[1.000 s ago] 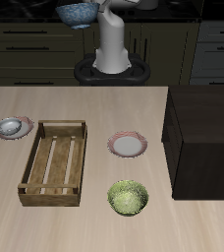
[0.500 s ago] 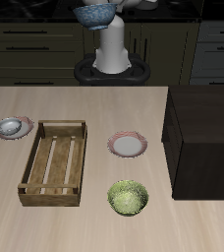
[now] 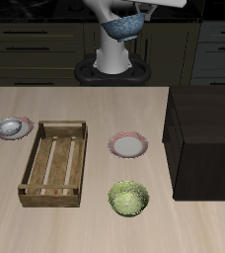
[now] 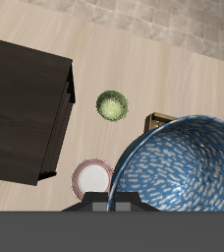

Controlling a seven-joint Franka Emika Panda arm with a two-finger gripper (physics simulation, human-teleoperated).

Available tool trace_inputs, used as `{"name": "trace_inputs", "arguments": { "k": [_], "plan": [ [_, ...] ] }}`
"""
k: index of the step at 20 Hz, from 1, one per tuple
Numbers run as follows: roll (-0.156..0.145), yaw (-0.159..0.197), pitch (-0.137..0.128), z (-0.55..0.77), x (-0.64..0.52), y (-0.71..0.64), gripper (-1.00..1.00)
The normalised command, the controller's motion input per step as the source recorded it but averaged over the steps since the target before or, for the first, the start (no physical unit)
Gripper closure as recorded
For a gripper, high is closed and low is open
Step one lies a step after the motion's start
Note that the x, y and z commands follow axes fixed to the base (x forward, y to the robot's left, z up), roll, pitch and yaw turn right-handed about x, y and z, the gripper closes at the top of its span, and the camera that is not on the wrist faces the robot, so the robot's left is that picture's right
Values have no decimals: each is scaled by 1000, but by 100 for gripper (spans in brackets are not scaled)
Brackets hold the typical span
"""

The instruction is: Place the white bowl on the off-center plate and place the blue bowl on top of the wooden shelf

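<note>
Exterior view: blue bowl [image 3: 125, 24] carried high above the worktop's [image 3: 85, 217] back edge, shifted across toward the wooden shelf [image 3: 205, 138] since a second ago. Claw [image 4: 110, 204] apparently clenched on the bowl's rim, fingers barely visible. White bowl [image 3: 9, 126] already resting on the off-center plate [image 3: 24, 123]; only shelf placement left.
</note>
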Motion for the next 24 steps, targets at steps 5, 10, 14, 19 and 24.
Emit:
{"name": "trace_inputs", "arguments": {
  "k": [5,10,14,19,24],
  "plan": [
    [72,11,17,-127,18,619,100],
    [48,16,20,-148,3,437,100],
    [43,32,10,-125,80,438,100],
    [15,8,14,-65,96,148,100],
    [9,10,19,-124,110,311,100]
  ]
}}
